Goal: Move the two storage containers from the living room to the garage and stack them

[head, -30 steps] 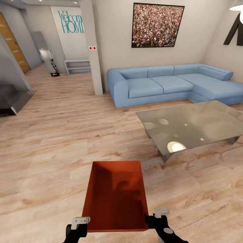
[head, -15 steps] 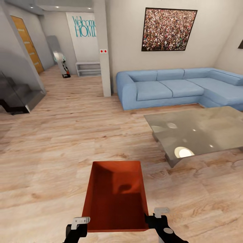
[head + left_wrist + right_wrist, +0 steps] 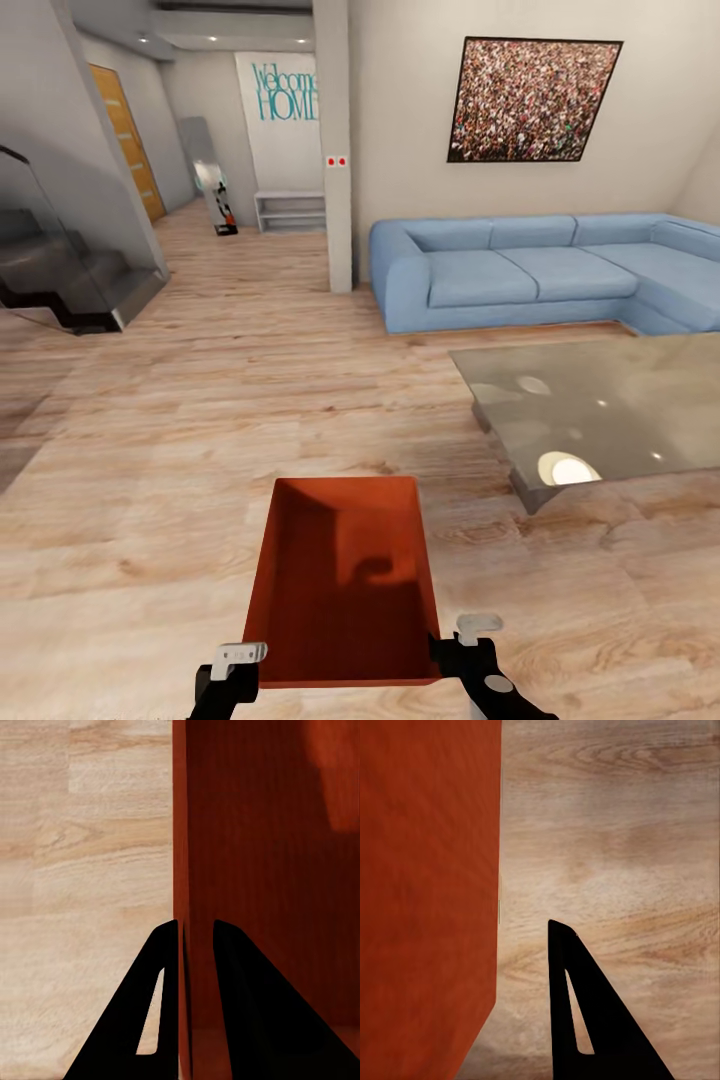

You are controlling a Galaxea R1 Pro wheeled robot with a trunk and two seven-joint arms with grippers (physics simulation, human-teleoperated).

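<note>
The bin (image 3: 345, 580) hangs at 6 o'clock in the head view, open side up and empty, carried clear above the wood floor (image 3: 150, 450). The left gripper (image 3: 238, 660) is at its near left corner. In the left wrist view the two fingers (image 3: 161, 967) straddle the bin's thin wall (image 3: 270, 855), one outside and one inside, not closed tight on it. The right gripper (image 3: 470, 640) sits at the near right corner. The right wrist view shows one finger (image 3: 577, 1005) outside the wall (image 3: 427, 870) with a gap between them. Its partner is hidden, so whether that gripper is pinching the wall cannot be told.

Over the last second the whole room has slid toward 3 o'clock, while the bin and both grippers kept their place in the picture. That is the robot turning left, not the furniture moving. The table (image 3: 620, 400), at 4 o'clock, is now cut off by the picture's edge. So is the sofa (image 3: 520, 270) at 2 o'clock. The stairs (image 3: 70, 280) at 10 o'clock and the hallway with its door (image 3: 130, 140) at 11 o'clock have come further into sight. I judge that the robot is lining up on that hallway to carry the bin out.

Both arms are cropped at the lower edge. Where the second bin is cannot be told from here.
</note>
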